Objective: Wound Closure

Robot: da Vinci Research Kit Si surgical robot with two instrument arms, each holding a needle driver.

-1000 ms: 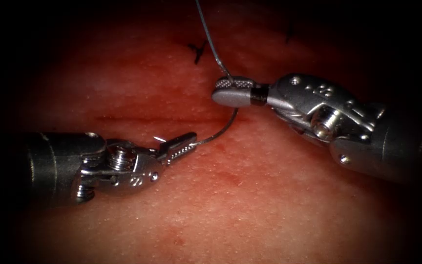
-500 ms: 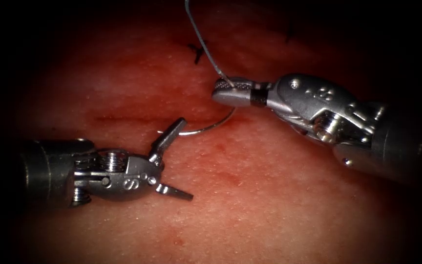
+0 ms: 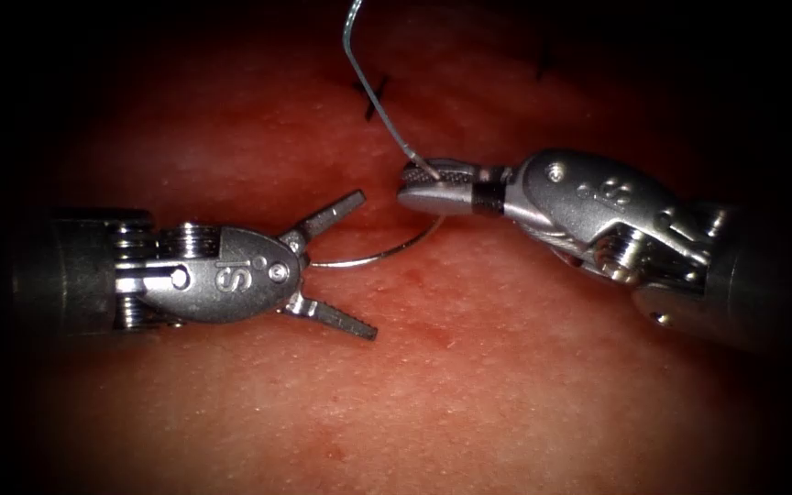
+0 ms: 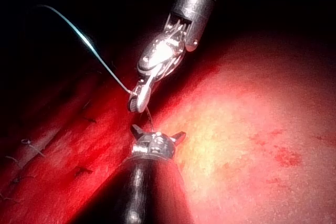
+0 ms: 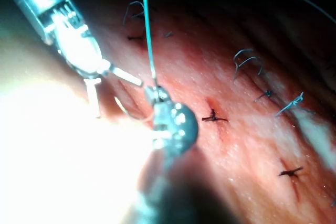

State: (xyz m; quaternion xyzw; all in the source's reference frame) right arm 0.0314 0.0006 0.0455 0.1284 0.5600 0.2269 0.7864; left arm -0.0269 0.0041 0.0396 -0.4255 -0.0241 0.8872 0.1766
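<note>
A: What does the right tool (image 3: 428,186) hold?
B: Its jaws are clamped on the needle (image 3: 387,252) at the thread (image 3: 370,92) end.
A: And the left tool (image 3: 346,261)?
B: Jaws apart, holding nothing, astride the needle's free curve above the tissue (image 3: 506,385), beside the cut (image 3: 231,223).
</note>
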